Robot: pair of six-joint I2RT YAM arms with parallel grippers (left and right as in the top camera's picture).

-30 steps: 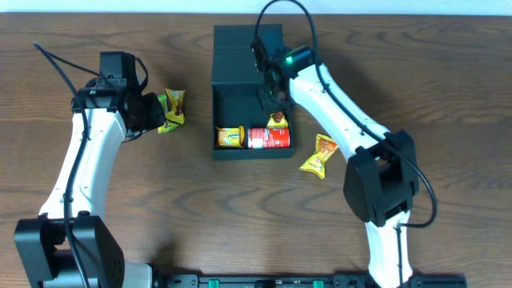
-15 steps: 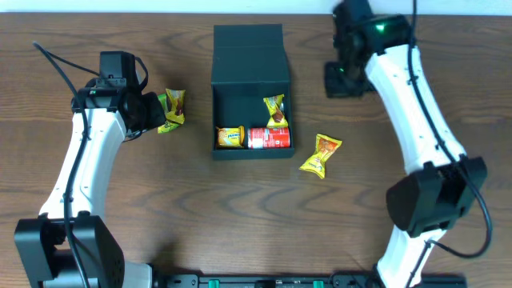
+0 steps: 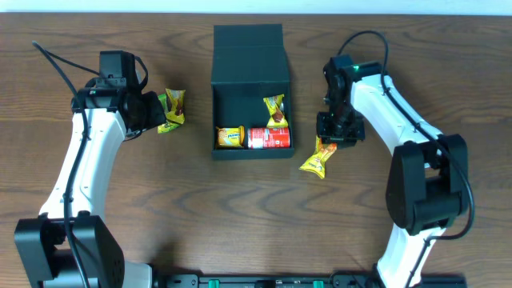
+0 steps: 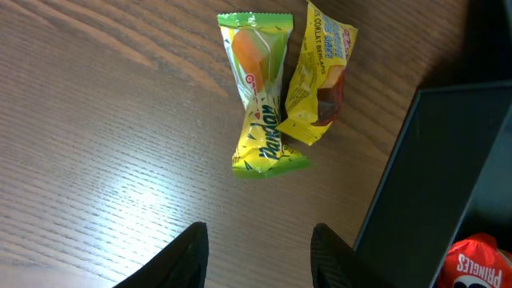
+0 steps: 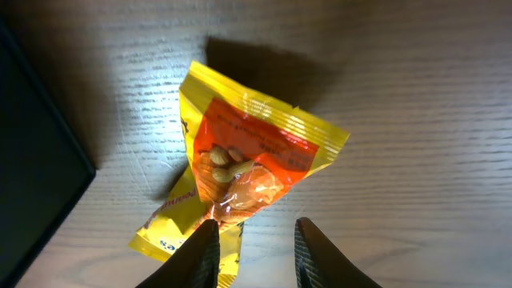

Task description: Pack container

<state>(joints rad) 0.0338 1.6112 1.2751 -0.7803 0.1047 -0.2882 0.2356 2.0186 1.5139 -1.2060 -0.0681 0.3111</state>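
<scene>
This looked like a robotics lab bench, not a home. Two white robot arms (image 3: pixel 74 168) rose from a black mounting rail (image 3: pixel 264 282) along the near edge of a wood-grain table (image 3: pixel 240 216). Black cables (image 3: pixel 56 64) looped off them. Snack packets (image 3: pixel 171 110) lay beside and inside a dark container (image 3: pixel 250 52).

Wooden table (image 3: pixel 200 208) carrying the container (image 3: pixel 240 108) and loose snacks
A green packet (image 4: pixel 260 104) and a yellow packet (image 4: pixel 320 76) are lying touching, left of the container; an orange-yellow packet (image 3: pixel 318 158) is lying near its right front corner.
</scene>
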